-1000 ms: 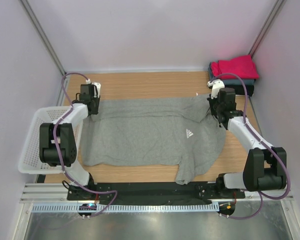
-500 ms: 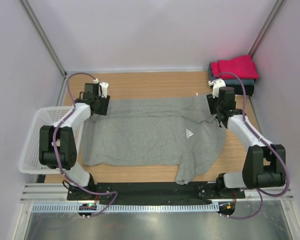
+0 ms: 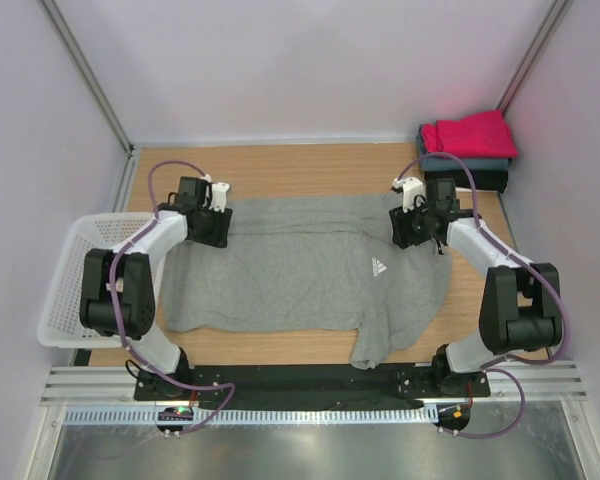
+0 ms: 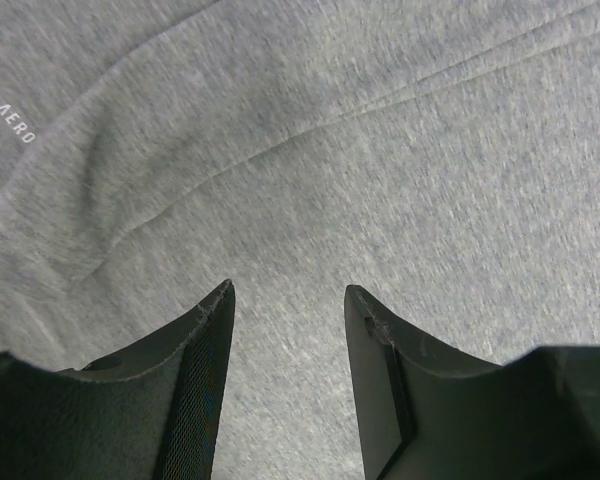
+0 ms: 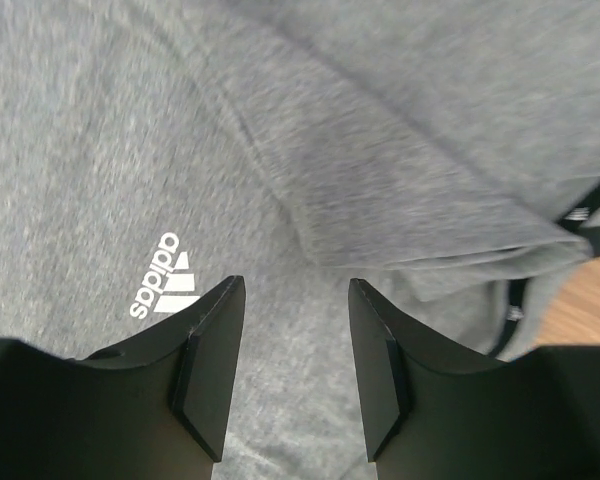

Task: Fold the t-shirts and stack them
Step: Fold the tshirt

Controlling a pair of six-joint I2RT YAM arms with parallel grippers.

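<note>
Tee (image 3: 300, 275) lies on the table (image 3: 310, 165) with its far side folded over. My left gripper (image 4: 288, 292) and right gripper (image 5: 295, 282) hang open and empty just above it. I'd pinch matching edge points, lift both evenly, and fold over without dragging cloth.

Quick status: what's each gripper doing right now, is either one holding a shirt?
left gripper: open, holding nothing, above the grey t-shirt.
right gripper: open, holding nothing, above the same shirt beside its white logo.
</note>
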